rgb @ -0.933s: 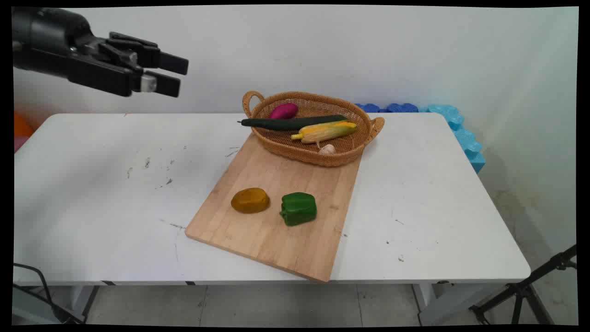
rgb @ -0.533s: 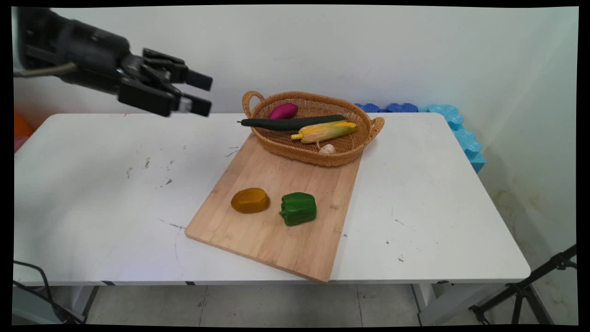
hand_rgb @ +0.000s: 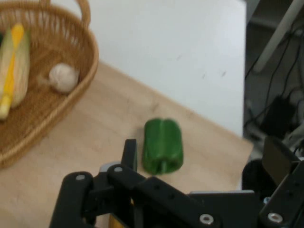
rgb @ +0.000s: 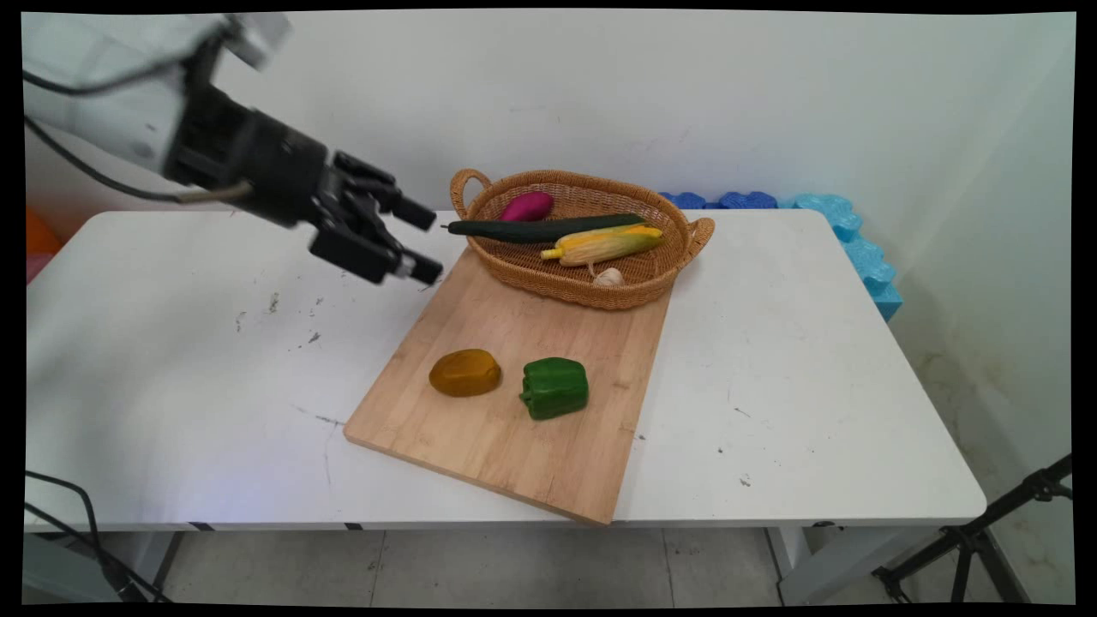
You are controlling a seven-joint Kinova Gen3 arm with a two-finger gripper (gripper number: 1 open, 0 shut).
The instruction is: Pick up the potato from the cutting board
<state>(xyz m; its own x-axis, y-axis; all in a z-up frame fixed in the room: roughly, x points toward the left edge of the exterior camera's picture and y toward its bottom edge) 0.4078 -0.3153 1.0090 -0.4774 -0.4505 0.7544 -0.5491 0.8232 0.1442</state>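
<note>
Clearly open hand (rgb: pixel 420 241) — empty, above board's (rgb: pixel 514 386) corner

White arm (rgb: pixel 94 94) reaching in from upper left, black gripper (rgb: pixel 424 242) angled downward, jaws parted.

1. Green pepper (rgb: pixel 554 387) lies on its side on the wooden cutting board (rgb: pixel 506 428), near the front.
2. Brownish-yellow potato (rgb: pixel 465 373) sits just beside it on the left, not touching.
3. Black gripper (rgb: pixel 425 242) hovers spread wide above the board's far left corner.
</note>
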